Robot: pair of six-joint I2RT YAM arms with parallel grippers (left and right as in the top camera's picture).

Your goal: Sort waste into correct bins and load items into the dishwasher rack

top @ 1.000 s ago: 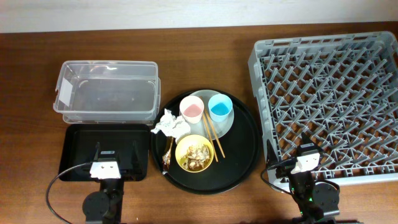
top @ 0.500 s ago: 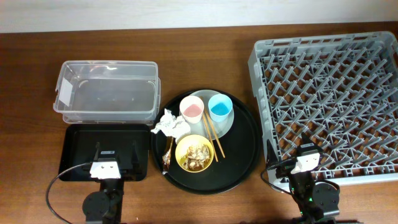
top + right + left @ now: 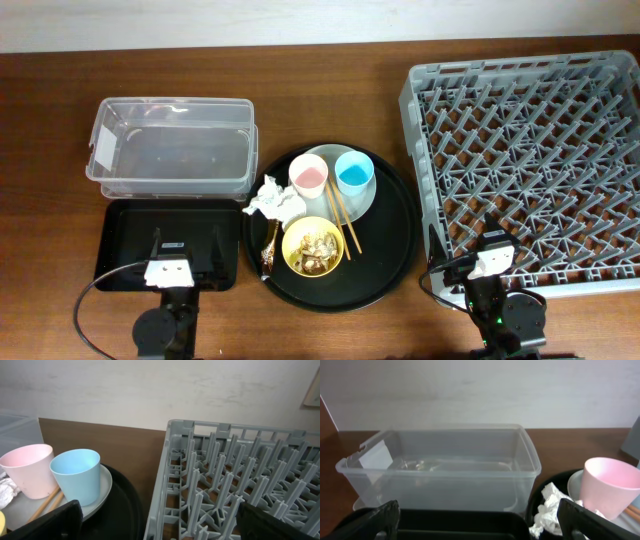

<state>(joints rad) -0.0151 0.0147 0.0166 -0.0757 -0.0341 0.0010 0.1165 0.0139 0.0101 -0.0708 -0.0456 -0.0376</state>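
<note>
Tabletop with nothing moved since a second ago: both arms and every object sit exactly where they were.

The left gripper [image 3: 480, 522] hangs wide open and empty over the near edge of the shallow black tray [image 3: 125, 225]. The right gripper [image 3: 162, 522] is equally wide and empty, at the near left corner of the grey dishwasher rack [image 3: 410, 120]. Right behind the shallow tray stands the clear plastic box [image 3: 170, 103] with its white label [image 3: 101, 148].

Between the bins and the rack lies a round black tray [image 3: 395, 230]. On it a pale plate [image 3: 362, 200] carries the pink cup [image 3: 308, 177] and light-blue cup [image 3: 353, 173] side by side. The wooden chopsticks [image 3: 342, 218] slant from the plate towards the yellow bowl [image 3: 288, 240], which holds brownish food scraps [image 3: 315, 248]. A crumpled white tissue [image 3: 275, 198] lies just left of the plate.

Each wrist view shows only dark fingertips at its lower corners. From overhead, the right gripper's fingers stand out dark against the grey rack, and the rack's right side is cut off. The label's writing cannot be read. A small brownish piece [image 3: 269, 252] left of the bowl is too small to identify.
</note>
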